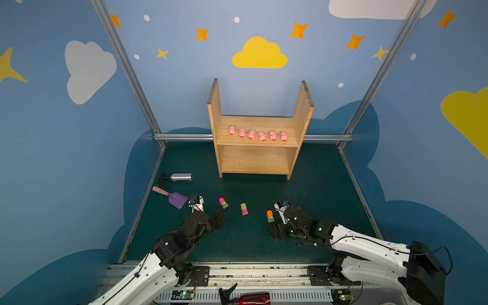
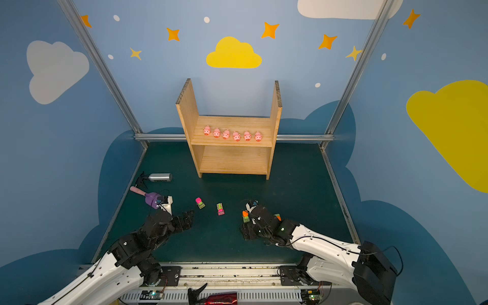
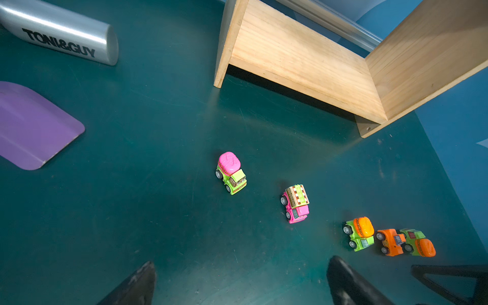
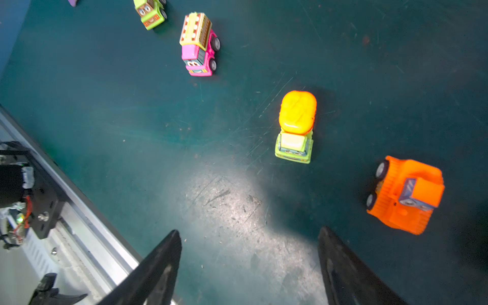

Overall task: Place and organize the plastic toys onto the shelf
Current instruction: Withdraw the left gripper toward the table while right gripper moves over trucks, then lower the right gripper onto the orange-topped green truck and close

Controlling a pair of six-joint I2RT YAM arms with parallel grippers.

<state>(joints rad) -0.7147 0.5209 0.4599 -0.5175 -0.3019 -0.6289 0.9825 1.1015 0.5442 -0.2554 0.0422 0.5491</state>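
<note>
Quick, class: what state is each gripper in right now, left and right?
Left gripper: open, holding nothing.
Right gripper: open, holding nothing.

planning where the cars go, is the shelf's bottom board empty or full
Empty. The bottom board is bare wood in both top views; the six pigs stand in a row on the upper board.

Bottom board of shelf (image 1: 215,111): bare, open at front. Top board: six pigs (image 1: 251,134) in row near front edge, free room behind them. Tall side panels block way in from sides. Right in front of shelf: mat (image 1: 317,190) bare. Farther in front: loose line of pink-top car (image 1: 223,203), pink car (image 1: 244,209), orange-top car (image 1: 270,216), gaps between. Front-left of shelf: silver bottle (image 1: 182,177), purple scoop (image 1: 177,199) lying close together.
</note>
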